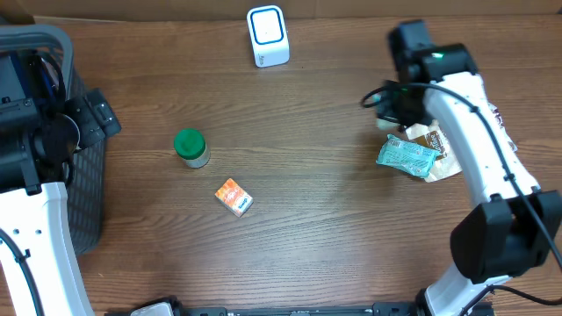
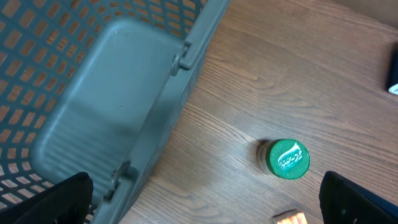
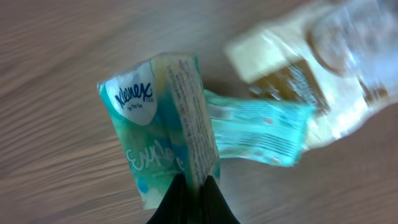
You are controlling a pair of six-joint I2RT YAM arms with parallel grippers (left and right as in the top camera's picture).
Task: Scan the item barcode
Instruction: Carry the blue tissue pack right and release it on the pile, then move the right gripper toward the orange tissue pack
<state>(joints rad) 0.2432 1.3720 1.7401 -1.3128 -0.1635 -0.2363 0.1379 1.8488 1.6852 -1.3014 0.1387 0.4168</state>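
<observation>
My right gripper (image 3: 194,194) is clamped tight on the Kleenex pack (image 3: 155,134). The fingers pinch its thin back seam at the lower edge, so the pack stands out in front of the wrist camera with the logo face to one side and fine print running along the seam. I judge that grip a sensible one. Holding the flap leaves both broad faces uncovered, so whichever carries the barcode could be turned toward the scanner (image 1: 267,37) with no finger over it. (I can't make out the barcode itself from here; the print is too small.)

From above, the pack is hidden under the right wrist, which sits over the right side of the table (image 1: 307,246), well apart from the scanner at the far edge near the centre. Behind the held pack lie a second teal packet (image 3: 258,132) and a clear cracker pack (image 3: 323,56), touching each other on the wood.

My left gripper (image 2: 205,202) is spread wide and holds nothing. It hangs beside the rim of the basket (image 2: 93,93), out of the right arm's way, with the green-lidded jar (image 2: 286,158) and the orange box (image 1: 234,197) nearby. The scan is already done; the next move, as I read it, is letting the pack go onto the packets at the right.
</observation>
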